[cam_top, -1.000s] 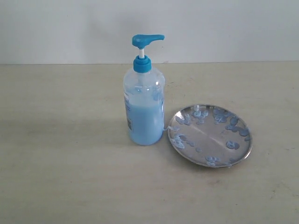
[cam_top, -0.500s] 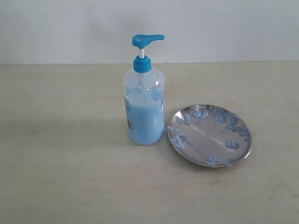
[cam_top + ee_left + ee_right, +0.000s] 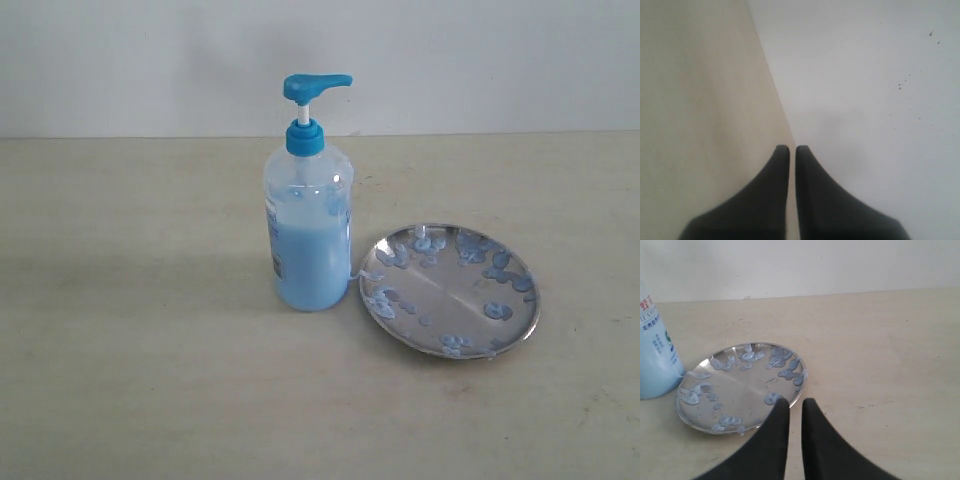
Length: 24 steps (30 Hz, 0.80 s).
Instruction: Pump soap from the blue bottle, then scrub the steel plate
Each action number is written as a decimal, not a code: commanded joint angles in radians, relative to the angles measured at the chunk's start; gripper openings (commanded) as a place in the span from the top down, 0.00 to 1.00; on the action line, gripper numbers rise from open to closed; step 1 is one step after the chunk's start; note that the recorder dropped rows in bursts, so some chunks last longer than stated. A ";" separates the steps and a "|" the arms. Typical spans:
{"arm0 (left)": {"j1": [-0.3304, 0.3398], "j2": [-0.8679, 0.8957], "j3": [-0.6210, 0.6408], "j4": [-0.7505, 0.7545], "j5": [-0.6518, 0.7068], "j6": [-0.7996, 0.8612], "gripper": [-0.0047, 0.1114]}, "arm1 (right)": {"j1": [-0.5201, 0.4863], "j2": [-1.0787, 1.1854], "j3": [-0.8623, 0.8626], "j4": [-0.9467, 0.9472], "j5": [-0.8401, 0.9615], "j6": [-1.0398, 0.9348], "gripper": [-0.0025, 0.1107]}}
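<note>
Blue bottle [image 3: 310, 240] stands upright on the table [image 3: 130, 350], pump spout toward 3 o'clock. Steel plate [image 3: 450, 285] sits just beside it at its 4 o'clock, dotted with soap [image 3: 497, 311] blobs. Left gripper [image 3: 792, 148]: jaws closed, empty. Right gripper [image 3: 795, 402]: jaws nearly together, empty, well away from the plate.

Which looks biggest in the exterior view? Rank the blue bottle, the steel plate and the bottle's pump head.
1. steel plate and blue bottle: too close to rank; the plate is wider, the bottle taller.
2. pump head: clearly smallest.
</note>
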 commanded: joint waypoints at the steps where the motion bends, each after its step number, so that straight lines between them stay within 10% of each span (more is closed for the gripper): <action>1: -0.005 -0.002 0.003 0.010 -0.002 -0.001 0.92 | -0.004 -0.004 0.000 0.002 -0.011 0.003 0.98; 9: -0.002 -0.002 0.003 0.084 0.060 -0.069 0.92 | -0.004 -0.004 0.000 0.002 -0.011 0.003 0.98; 18: -0.002 -0.002 -0.125 -0.481 -0.196 1.797 0.92 | -0.004 -0.004 0.000 0.002 -0.011 0.003 0.98; 24: -0.002 -0.002 -0.007 -0.418 -0.338 1.877 0.92 | -0.004 -0.004 0.000 0.002 -0.009 0.003 0.98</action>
